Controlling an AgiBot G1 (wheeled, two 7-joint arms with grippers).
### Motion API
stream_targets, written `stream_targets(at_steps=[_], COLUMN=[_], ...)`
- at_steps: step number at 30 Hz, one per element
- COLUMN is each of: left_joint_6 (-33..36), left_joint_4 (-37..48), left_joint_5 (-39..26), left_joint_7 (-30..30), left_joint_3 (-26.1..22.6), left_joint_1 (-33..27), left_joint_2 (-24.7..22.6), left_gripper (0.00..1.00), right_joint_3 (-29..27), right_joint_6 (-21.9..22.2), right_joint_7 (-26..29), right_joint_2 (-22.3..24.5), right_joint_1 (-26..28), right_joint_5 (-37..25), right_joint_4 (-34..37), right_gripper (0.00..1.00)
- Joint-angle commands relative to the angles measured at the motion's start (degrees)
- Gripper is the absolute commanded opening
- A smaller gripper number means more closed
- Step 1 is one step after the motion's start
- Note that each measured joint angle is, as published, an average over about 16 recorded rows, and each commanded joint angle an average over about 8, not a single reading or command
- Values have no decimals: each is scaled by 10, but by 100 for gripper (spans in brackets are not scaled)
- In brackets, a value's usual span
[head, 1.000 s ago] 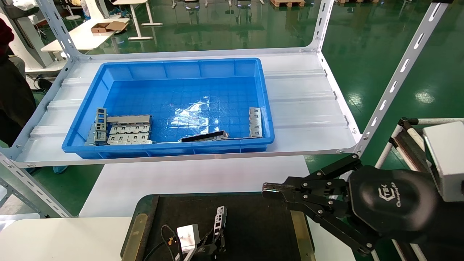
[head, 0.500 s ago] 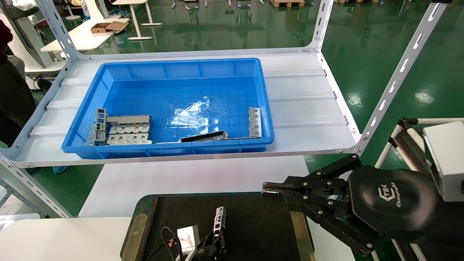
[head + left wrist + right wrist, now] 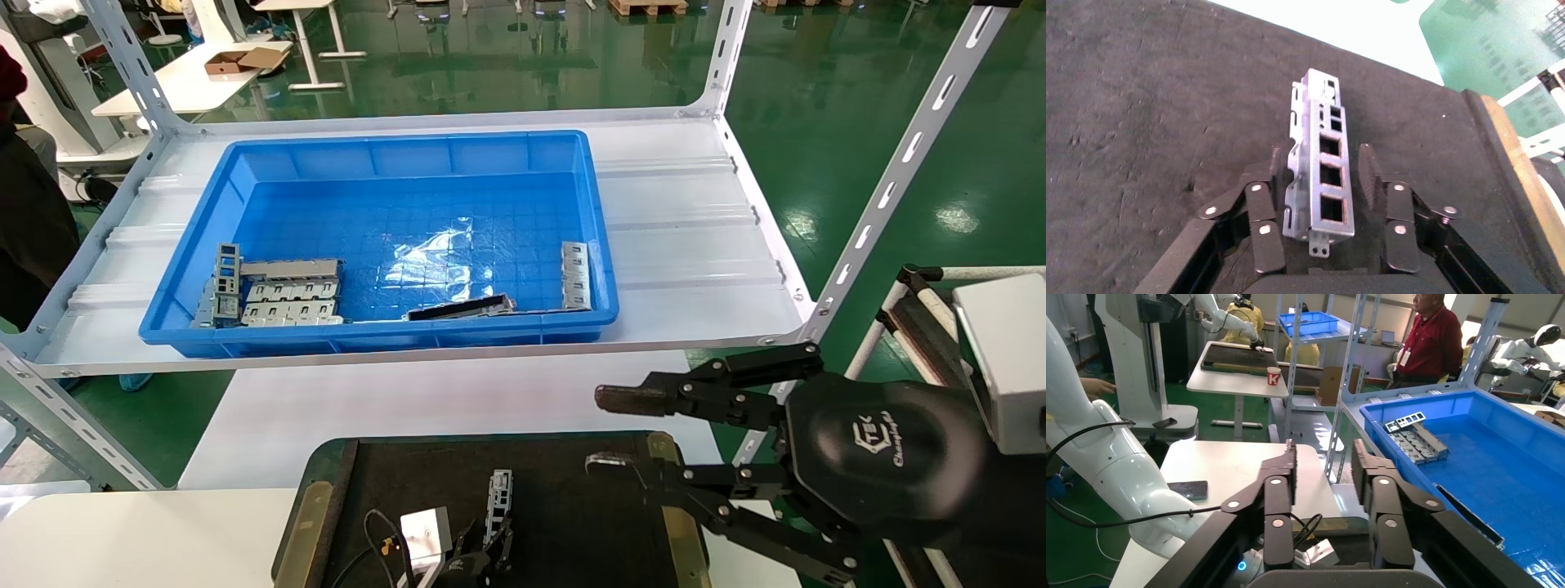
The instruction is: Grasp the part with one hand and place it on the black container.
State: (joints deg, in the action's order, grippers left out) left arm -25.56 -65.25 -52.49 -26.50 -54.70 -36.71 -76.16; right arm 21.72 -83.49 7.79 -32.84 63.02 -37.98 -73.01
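Left hand (image 3: 1321, 184) mostly cut off low in head view, fingers spread, part (image 3: 1320, 171) between them, lying on black container (image 3: 1144, 122). Right hand (image 3: 613, 431) open, hovering over far-right corner.

The part (image 3: 1319, 177) lies on the black container (image 3: 1156, 122) between the left hand's (image 3: 1322, 184) spread fingers (image 3: 1370, 177).

Blue bin (image 3: 196, 237) on white shelf (image 3: 686, 212) holds grey brackets (image 3: 282, 298)
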Motion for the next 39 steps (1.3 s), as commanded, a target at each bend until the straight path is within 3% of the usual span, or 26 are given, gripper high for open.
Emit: stream_targets(at_steps=[1,6,12,21,29,39], left_joint_6=[0,11,52,177,364,587], left_joint_4=[-2,-28,-88,-127,-130,-122], left_joint_5=[-2,-14,-28,-66,-62,54], left_joint_7=[-4,-13,-29,-64,-42,119], left_joint_3=[-2,1,11,54,166,347], left_joint_1=[-2,-4,1,12,50,143], left_joint_2=[0,17,72,165,242,310], left_gripper=[100,100,100,100,100,100], right_joint_3=[0,0,0,0,0,0], right_joint_6=[0,0,0,0,0,0], right_joint_7=[0,0,0,0,0,0], right_joint_2=[0,0,0,0,0,0], right_joint_1=[0,0,0,0,0,0], right_joint_5=[0,0,0,0,0,0], right_joint_4=[0,0,0,0,0,0], right_gripper=[100,100,100,100,100,100])
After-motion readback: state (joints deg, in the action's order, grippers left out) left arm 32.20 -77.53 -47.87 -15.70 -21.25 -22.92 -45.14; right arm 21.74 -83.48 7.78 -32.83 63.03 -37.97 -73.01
